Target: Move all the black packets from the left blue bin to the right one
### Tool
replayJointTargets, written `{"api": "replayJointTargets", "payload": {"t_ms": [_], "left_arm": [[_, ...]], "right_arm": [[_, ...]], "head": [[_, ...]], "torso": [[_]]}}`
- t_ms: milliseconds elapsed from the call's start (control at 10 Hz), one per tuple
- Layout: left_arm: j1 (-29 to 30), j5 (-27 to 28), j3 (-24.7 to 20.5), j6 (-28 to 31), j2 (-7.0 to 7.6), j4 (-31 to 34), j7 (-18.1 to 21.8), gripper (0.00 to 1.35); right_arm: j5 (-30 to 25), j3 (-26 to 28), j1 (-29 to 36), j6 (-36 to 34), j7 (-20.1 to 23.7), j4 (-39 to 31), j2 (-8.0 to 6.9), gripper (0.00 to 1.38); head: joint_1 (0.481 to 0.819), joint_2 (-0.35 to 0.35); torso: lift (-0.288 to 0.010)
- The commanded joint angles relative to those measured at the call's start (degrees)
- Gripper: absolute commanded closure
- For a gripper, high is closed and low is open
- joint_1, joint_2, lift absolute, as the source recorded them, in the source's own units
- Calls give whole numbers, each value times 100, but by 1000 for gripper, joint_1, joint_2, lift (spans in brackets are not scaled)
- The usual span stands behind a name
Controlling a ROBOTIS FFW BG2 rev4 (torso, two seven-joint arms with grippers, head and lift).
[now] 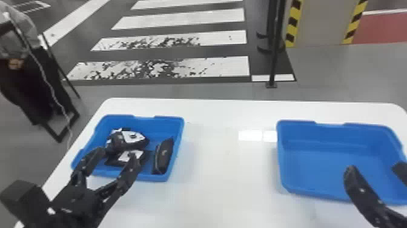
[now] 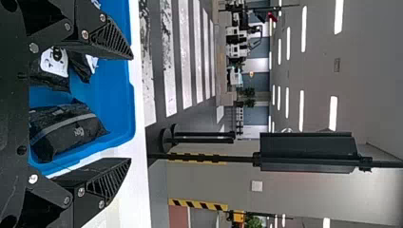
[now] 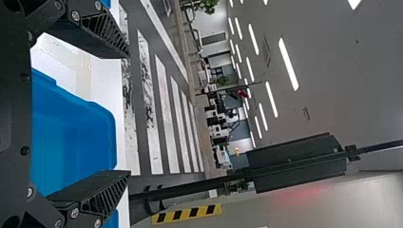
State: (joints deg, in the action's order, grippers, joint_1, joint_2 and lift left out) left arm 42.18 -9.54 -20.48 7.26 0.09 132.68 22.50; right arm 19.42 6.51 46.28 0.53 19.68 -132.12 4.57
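Note:
My left gripper (image 1: 119, 153) stands open above the front part of the left blue bin (image 1: 142, 176). Inside that bin, a black packet (image 1: 164, 155) lies along the right wall, and black-and-white packets (image 1: 133, 137) are heaped at the left and middle. The left wrist view has the left gripper (image 2: 130, 109) with its jaws wide apart, a black packet (image 2: 66, 128) beyond them. At the right, my right gripper (image 1: 374, 171) is open over the front of the right blue bin (image 1: 325, 154), whose visible floor is bare. The right wrist view has the right gripper (image 3: 129, 114) spread with nothing between its fingers.
Both bins stand on a white table (image 1: 227, 169), with a broad stretch of tabletop between them. A black post (image 1: 274, 54) rises from the floor behind the table. A dark stand (image 1: 36, 91) is off to the left.

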Motion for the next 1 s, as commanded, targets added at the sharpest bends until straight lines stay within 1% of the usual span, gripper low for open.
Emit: {"api": "replayJointTargets", "payload": {"t_ms": [0,400,500,700,800,900], "left_arm": [[-14,-6,26,19,-24,0,0,358],[-14,-52,71,89,-24,0,0,358],[-42,-63,71,286,-24,0,0,360],[-295,-155,60,609,-24,0,0,372],[-478,-303,83,1130,0,0,0,372],[-731,-326,26,1706,26,0,0,378]], "right_arm": [[-148,11,26,-10,-43,-84,0,165],[-114,11,40,-24,-69,-98,0,163],[-91,0,40,-24,-69,-84,0,163],[-68,0,40,-39,-69,-70,0,165],[-57,0,40,-81,-69,-70,0,167],[-23,0,40,-95,-60,-70,0,167]], "head": [[695,168],[695,157],[695,157],[695,157],[695,156],[695,152]], "torso": [[-150],[-150],[-150],[-150],[-150],[-150]]}}
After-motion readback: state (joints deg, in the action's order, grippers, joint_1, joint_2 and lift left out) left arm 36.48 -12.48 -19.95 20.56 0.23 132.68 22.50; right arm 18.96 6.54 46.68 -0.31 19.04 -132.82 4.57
